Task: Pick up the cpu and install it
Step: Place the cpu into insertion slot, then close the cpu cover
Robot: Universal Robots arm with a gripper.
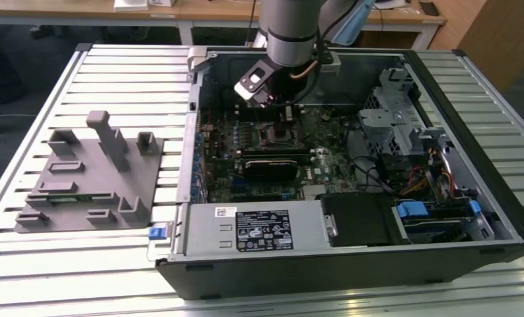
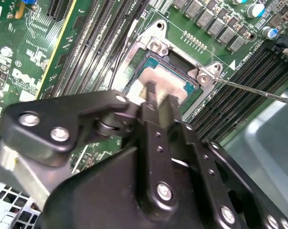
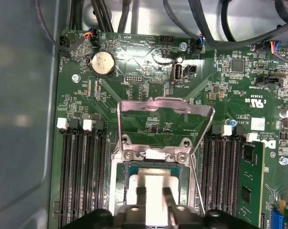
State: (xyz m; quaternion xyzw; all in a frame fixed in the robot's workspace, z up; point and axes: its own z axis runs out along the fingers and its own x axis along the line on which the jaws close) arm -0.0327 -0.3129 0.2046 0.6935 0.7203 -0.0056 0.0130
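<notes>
Seating of the cpu point(image 3: 156, 177) in the socket point(image 3: 118, 181) is judged to be the step in hand. The silvery chip is seen inside the open frame, under the raised load plate point(image 3: 165, 107), in the far half of the case point(image 1: 332, 271). The gripper point(image 3: 154, 192) is poised directly over it; whether it is clamped or slack cannot be told. Flat, square alignment is judged to be called for next.

Silvery square cpu point(image 3: 151, 180) sits flat in socket point(image 3: 118, 174).
</notes>
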